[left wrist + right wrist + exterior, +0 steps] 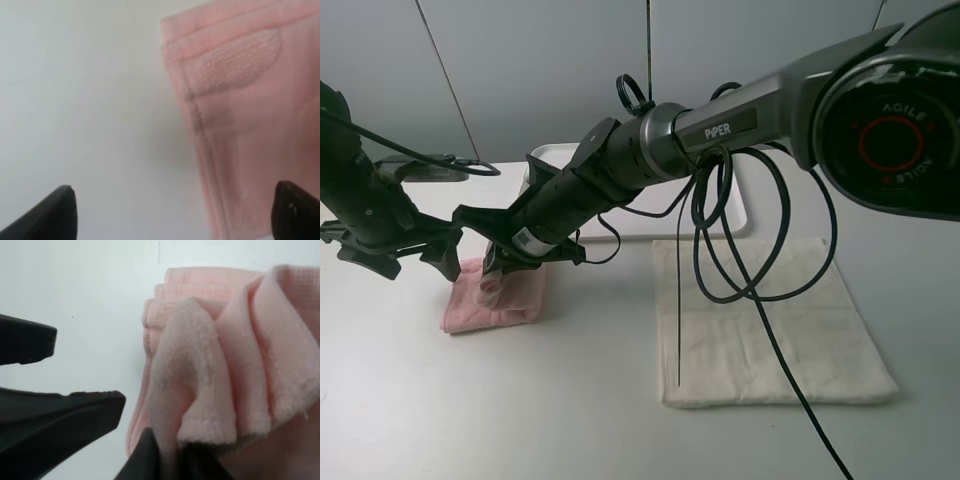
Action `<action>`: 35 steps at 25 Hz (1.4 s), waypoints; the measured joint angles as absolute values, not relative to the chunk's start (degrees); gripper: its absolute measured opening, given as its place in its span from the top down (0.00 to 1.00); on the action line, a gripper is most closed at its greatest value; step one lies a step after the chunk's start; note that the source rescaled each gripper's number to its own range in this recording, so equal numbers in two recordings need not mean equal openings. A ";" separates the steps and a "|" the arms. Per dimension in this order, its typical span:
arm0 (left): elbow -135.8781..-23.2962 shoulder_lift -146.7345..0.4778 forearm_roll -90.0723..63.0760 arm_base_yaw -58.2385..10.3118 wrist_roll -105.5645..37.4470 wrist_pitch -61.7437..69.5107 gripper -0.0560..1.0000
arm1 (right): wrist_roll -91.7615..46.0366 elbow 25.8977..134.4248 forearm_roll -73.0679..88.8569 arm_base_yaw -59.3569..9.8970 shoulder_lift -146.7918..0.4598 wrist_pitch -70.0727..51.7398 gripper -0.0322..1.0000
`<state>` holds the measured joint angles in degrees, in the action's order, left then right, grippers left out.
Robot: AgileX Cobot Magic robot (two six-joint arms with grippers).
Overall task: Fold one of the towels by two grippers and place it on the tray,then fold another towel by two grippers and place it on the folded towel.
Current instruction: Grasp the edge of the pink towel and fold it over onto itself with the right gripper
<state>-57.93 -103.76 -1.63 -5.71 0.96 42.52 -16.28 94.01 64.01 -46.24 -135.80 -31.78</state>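
Exterior high view: my right gripper [502, 272], reaching across the middle, is clamped on a raised fold of the pink towel [505, 305], which lies at the table's left, apart from the far tray [548, 153]. My left gripper [175, 212] stands with jaws apart over the towel's left edge. Risk: lifting by one pinch could spill the folds open.

Table [570, 410], pink towel [512, 300], cream towel [790, 340], tray [560, 152]

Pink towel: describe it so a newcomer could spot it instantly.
On the white table, look left of the big flat cream towel. The pink towel is the small bunched bundle there, the only coloured cloth, pinched by the right gripper.
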 joint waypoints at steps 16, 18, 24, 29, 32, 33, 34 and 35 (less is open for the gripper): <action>-57.93 -94.58 0.00 -5.71 0.72 45.92 0.00 | -21.76 94.01 72.29 -46.24 -135.80 -31.43 0.79; -57.93 -94.58 0.00 -5.71 0.72 46.04 0.00 | -23.70 94.01 75.61 -46.24 -135.80 -31.43 0.66; -57.93 -94.58 0.00 -5.71 0.72 46.04 0.00 | -29.14 94.01 83.24 -46.24 -135.80 -32.90 0.56; -57.93 -94.58 0.00 -5.71 0.72 46.04 0.00 | -30.57 94.01 79.36 -45.88 -135.80 -33.22 0.56; -57.93 -94.58 0.00 -5.71 0.72 46.04 0.00 | -29.01 94.01 74.22 -44.58 -135.80 -34.18 0.56; -57.93 -94.58 0.00 -5.71 0.72 46.04 0.00 | -28.55 94.01 72.62 -43.98 -135.80 -34.50 0.56; -57.93 -94.58 0.00 -5.71 0.72 46.04 0.00 | -28.19 94.01 71.09 -43.59 -135.80 -34.75 0.55; -57.93 -94.58 0.00 -5.71 0.72 46.04 0.00 | -27.84 94.01 70.03 -43.16 -135.80 -35.11 0.54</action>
<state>-57.93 -94.58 0.00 -5.71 0.72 46.04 -27.84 94.01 70.03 -43.16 -135.80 -35.11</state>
